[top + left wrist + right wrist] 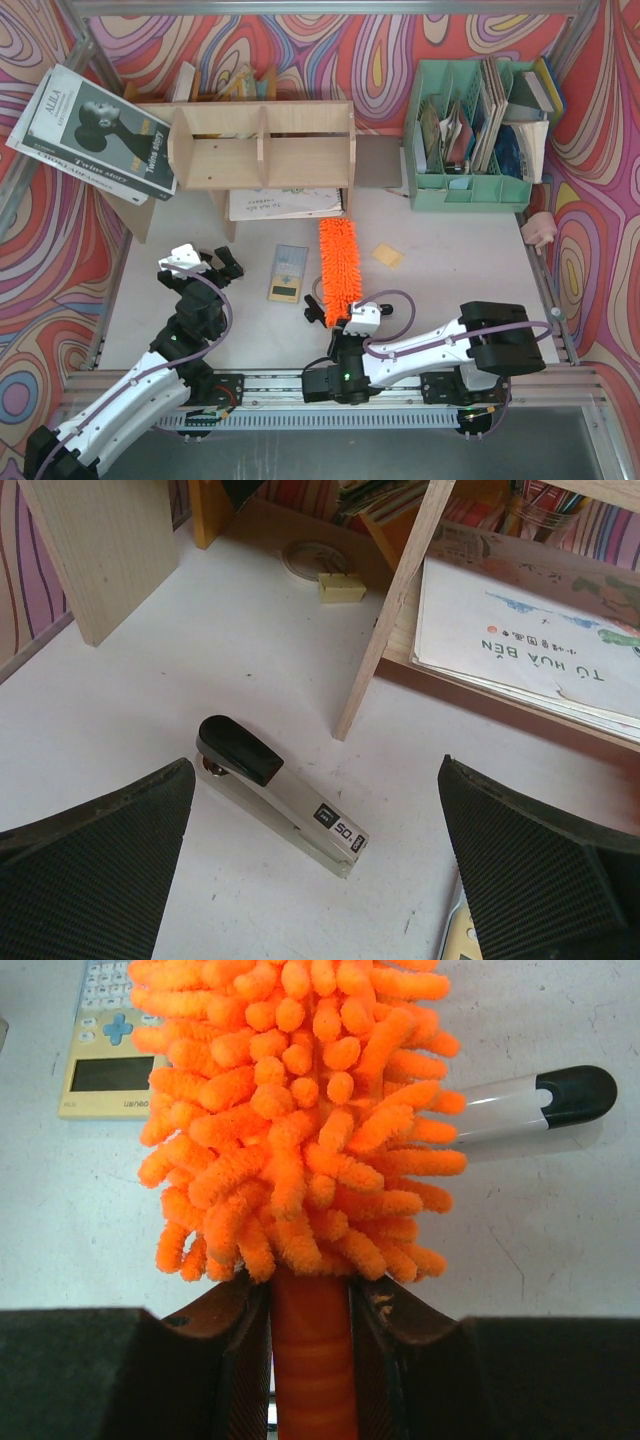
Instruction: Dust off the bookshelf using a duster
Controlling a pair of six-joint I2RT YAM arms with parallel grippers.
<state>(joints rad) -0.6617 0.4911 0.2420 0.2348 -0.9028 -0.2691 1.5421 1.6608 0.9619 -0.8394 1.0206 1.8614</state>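
The right claw (310,1305) pinches the handle of the duster (338,270), whose fluffy head points to 12 o'clock, short of the bookshelf (262,145). Only the left wrist view shows a stapler (280,795) ahead of the spread left claw (205,262).
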